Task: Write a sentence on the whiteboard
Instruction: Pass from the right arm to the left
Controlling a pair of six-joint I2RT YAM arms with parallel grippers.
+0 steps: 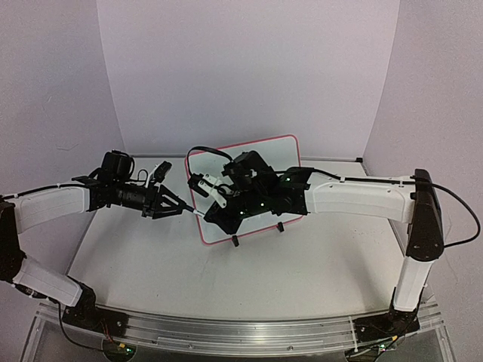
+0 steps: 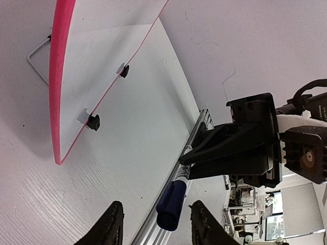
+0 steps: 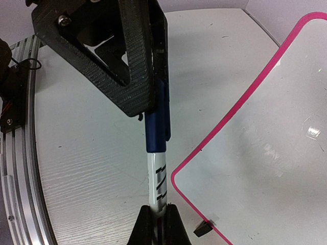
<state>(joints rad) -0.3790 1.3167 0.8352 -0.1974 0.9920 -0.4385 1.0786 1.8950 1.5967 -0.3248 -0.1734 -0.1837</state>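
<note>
The whiteboard (image 1: 279, 151), white with a pink frame, stands at mid table, mostly hidden behind my right arm. Its face is blank where it shows in the left wrist view (image 2: 97, 61) and the right wrist view (image 3: 265, 153); no sentence is in view. My right gripper (image 1: 207, 213) (image 3: 158, 224) is shut on the white barrel of a marker (image 3: 159, 178). The marker's blue cap (image 2: 171, 201) sits between the fingers of my left gripper (image 1: 183, 210) (image 2: 156, 224), which is open around it with a gap on both sides.
Two black clip feet (image 2: 93, 121) hold the board's lower edge. An aluminium rail (image 1: 241, 332) runs along the near edge of the table. Lilac walls close in the back and sides.
</note>
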